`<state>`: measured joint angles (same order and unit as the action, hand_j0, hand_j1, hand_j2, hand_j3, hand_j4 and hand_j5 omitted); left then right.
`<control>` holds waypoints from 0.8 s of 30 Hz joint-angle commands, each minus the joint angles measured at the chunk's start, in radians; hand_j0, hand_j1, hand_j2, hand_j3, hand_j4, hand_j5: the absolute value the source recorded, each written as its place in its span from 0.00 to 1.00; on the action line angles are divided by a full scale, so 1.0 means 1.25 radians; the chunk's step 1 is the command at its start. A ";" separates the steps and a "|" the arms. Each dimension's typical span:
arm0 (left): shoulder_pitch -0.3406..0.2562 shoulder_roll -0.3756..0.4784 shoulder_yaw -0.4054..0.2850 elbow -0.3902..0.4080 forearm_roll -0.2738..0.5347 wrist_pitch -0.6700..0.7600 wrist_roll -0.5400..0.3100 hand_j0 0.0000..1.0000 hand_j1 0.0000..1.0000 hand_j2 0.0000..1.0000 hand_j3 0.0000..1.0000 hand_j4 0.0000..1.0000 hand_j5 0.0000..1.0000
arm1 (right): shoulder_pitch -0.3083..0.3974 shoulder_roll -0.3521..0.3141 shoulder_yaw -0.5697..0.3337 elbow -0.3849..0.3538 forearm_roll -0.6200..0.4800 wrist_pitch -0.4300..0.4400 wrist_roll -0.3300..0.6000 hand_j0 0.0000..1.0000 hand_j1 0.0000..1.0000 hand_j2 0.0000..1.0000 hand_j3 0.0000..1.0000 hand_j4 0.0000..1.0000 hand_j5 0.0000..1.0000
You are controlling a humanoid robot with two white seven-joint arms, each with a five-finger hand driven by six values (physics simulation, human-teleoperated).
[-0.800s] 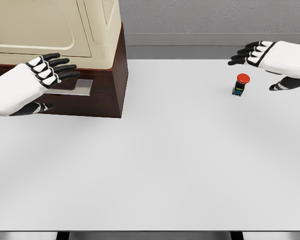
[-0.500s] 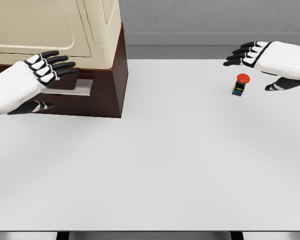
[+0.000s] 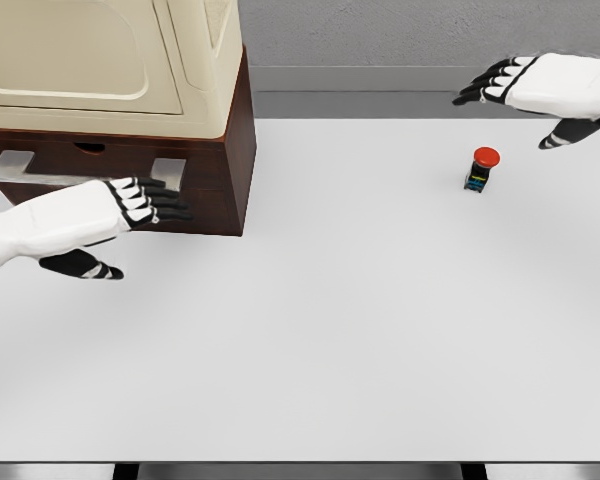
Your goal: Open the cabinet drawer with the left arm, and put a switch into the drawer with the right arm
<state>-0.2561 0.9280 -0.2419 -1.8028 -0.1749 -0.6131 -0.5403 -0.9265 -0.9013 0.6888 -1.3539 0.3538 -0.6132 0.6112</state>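
Note:
A cream cabinet point(image 3: 110, 60) on a dark brown base stands at the table's back left. Its drawer front point(image 3: 205, 170) carries a grey bar handle point(image 3: 80, 170) and looks closed. My left hand point(image 3: 130, 215) is low in front of the drawer, just under the handle, fingers spread and pointing right, holding nothing. The switch point(image 3: 479, 168), a small black body with a red button on top, stands upright at the back right. Above and to the right of it hovers my right hand point(image 3: 510, 95), open and clear of the switch.
The white table point(image 3: 340, 320) spreads out in front of the cabinet and the switch. A grey wall and ledge run along the back edge.
My left hand dropped from in front of the handle to below it, uncovering the bar. My right hand rose and drew back to the right, away from the switch.

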 commanded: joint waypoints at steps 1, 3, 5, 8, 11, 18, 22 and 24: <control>-0.002 -0.004 0.002 0.000 0.016 0.002 -0.055 1.00 1.00 1.00 1.00 1.00 1.00 | 0.000 0.031 0.066 0.041 0.020 0.002 0.000 1.00 1.00 1.00 1.00 1.00 1.00; -0.026 -0.004 -0.002 0.000 0.014 0.002 -0.055 1.00 1.00 1.00 1.00 1.00 1.00 | -0.005 0.037 0.083 0.072 0.027 0.002 0.000 1.00 1.00 1.00 1.00 1.00 1.00; -0.028 -0.001 0.003 0.002 0.012 0.002 -0.054 1.00 1.00 1.00 1.00 1.00 1.00 | -0.018 0.073 0.085 0.137 0.056 0.002 0.000 1.00 1.00 1.00 1.00 1.00 1.00; -0.054 -0.010 -0.003 0.035 0.011 0.002 -0.052 1.00 1.00 1.00 1.00 1.00 1.00 | -0.034 0.099 0.085 0.185 0.065 0.002 0.000 1.00 1.00 1.00 1.00 1.00 1.00; -0.056 -0.010 0.000 0.057 0.014 0.002 -0.052 1.00 1.00 1.00 1.00 1.00 1.00 | -0.034 0.099 0.085 0.201 0.067 0.002 0.000 1.00 1.00 1.00 1.00 1.00 1.00; -0.066 -0.033 -0.010 0.083 0.021 0.045 -0.052 1.00 1.00 1.00 1.00 1.00 1.00 | -0.060 0.181 0.085 0.343 0.115 0.002 0.000 1.00 1.00 1.00 1.00 1.00 1.00; -0.072 -0.040 -0.011 0.114 0.022 0.067 -0.052 1.00 1.00 1.00 1.00 1.00 1.00 | -0.070 0.204 0.085 0.387 0.137 0.002 0.000 1.00 1.00 1.00 1.00 1.00 1.00; -0.074 -0.043 -0.011 0.119 0.021 0.070 -0.052 1.00 1.00 1.00 1.00 1.00 1.00 | -0.070 0.204 0.085 0.400 0.137 0.002 0.000 1.00 1.00 1.00 1.00 1.00 1.00</control>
<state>-0.3513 0.8783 -0.2548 -1.6670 -0.1551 -0.5393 -0.6064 -1.0140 -0.6540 0.7960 -0.8794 0.5233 -0.6134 0.6113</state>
